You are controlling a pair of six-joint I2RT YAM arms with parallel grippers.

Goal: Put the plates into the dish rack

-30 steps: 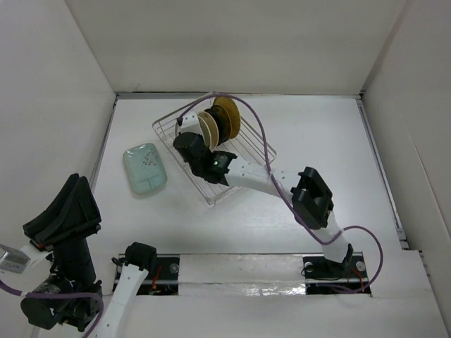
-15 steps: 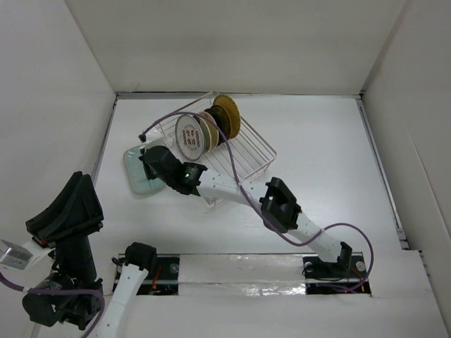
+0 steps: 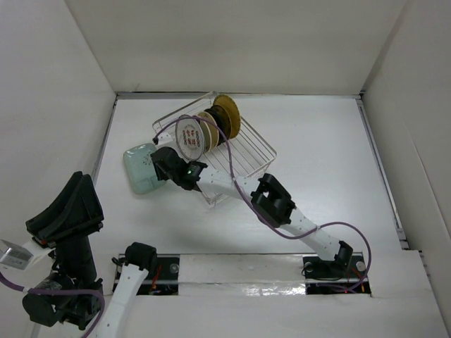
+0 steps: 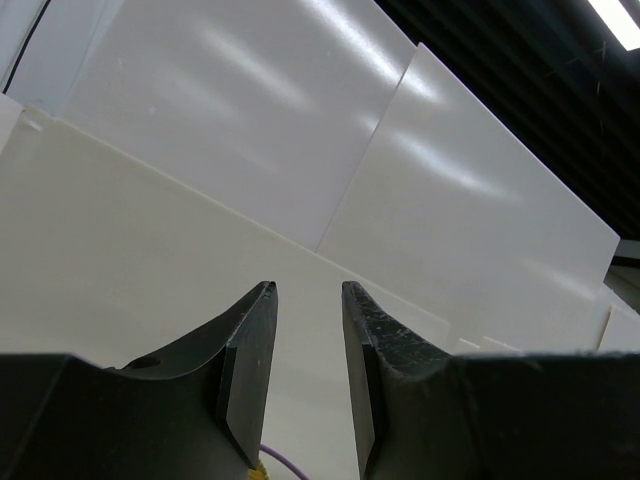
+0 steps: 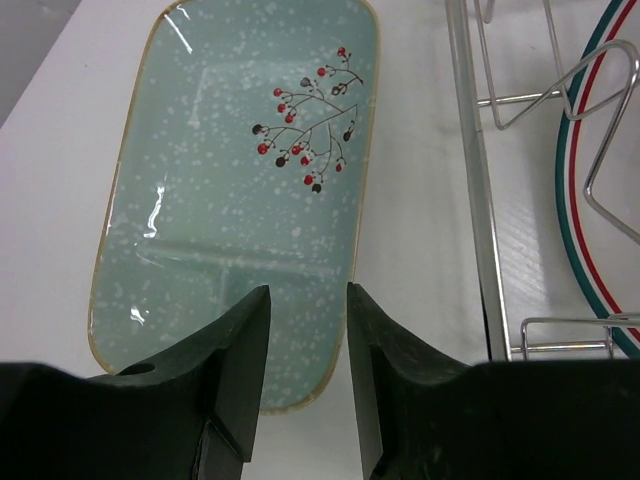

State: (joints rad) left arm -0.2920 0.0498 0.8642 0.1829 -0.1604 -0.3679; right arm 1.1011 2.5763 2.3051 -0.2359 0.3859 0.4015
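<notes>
Right arm reaches far-left across the near corner of the dish rack (image 3: 246,151). Its right pincer (image 5: 307,290) hangs over the near short end of the pale green plate (image 5: 230,180), released, with a narrow gap between the fingers and nothing in it. Through the gap the plate's near rim shows.

- Green plate: the only 1 seen on the table (image 3: 317,155), lying flat, left of the rack, long side roughly along the rack's left rim. Likely the next pickup. The pincer lines up with the rim, probably because a flat dish offers only its raised edge to pinch.
- In the rack: white plate with red characters (image 3: 189,137) stands on edge in the tines nearest the pincer. Tan plate (image 3: 208,125) and gold plate (image 3: 227,115) stand behind it, farther right.
- Left pincer (image 4: 305,290): parked at the near-left, aimed at the wall, fingers slightly apart, empty.

Room:
- Only a thin strip of table separates the plate's right edge from the rack wire (image 5: 465,150).
- The side wall is near on the left.
- Open tines remain on the rack's near side, and the lift path there looks free.
</notes>
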